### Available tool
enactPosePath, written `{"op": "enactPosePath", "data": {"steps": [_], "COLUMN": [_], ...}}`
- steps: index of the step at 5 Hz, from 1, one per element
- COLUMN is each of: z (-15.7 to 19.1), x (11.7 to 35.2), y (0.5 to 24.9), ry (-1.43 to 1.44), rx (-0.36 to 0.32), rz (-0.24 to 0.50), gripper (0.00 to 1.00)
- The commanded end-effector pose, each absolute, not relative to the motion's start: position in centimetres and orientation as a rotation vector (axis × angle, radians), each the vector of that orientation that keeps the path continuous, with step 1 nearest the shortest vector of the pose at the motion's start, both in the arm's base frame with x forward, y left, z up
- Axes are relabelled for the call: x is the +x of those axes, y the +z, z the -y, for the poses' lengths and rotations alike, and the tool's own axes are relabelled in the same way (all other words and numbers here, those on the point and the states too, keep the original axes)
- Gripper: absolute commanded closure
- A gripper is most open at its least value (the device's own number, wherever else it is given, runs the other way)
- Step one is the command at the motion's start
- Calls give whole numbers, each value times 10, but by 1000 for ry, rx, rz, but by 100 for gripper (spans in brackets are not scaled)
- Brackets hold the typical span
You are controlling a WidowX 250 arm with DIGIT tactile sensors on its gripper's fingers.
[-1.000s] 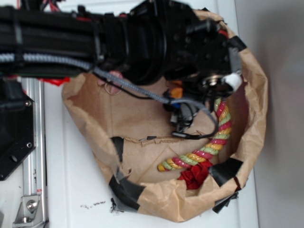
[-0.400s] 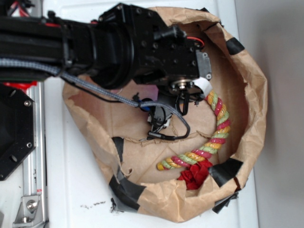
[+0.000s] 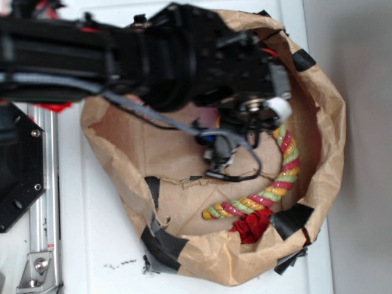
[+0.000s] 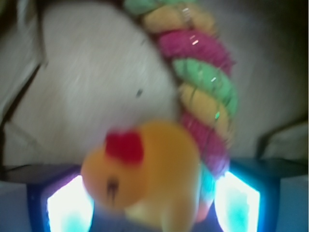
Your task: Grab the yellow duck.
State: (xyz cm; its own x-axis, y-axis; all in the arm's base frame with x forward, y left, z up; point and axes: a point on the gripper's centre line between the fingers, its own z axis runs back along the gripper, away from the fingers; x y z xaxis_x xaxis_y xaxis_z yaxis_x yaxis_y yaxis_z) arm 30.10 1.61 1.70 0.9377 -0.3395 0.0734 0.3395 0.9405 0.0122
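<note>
Jaws: two blurred, glowing fingers (image 4: 67, 205) at the lower left and lower right corners of the wrist view, standing apart with the yellow duck (image 4: 145, 174) between them; whether they press on its sides cannot be told from the blur.

Gripper (image 4: 149, 208): bottom centre of the wrist view. In the exterior view its tips are hidden beneath the black arm (image 3: 122, 55), which crosses the upper half of the frame from the left edge.

Yellow duck: lower centre of the wrist view, close to the lens and out of focus; red-orange beak facing up and left, dark eye mark below it. Not visible in the exterior view, where the wrist housing covers that spot.

Twisted rope toy (image 4: 203, 92): yellow, pink and green strands, running from top centre of the wrist view down behind the duck's right side. In the exterior view it curves along the right inner wall of the bag (image 3: 269, 196) toward lower centre.

Brown paper bag (image 3: 331, 122): crumpled, rim rolled open, patched with black tape (image 3: 162, 248).

Red cloth item (image 3: 251, 226): lower right inside the bag, touching the rope's end.
</note>
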Motion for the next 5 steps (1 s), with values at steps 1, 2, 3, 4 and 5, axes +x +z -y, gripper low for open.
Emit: {"op": "enactPosePath", "data": {"steps": [1,2,3,4,5], "z": [-10,-13,-2,7,5], "x": [308,297,273,257,255], "y": [26,71,121,150,143], "ry": [-347,-346,-367,-318,-291], "rx": [-17,-59,-95,-89,-71], "rz": [106,153,198,158,136], "gripper": [100,100,100,100,100]}}
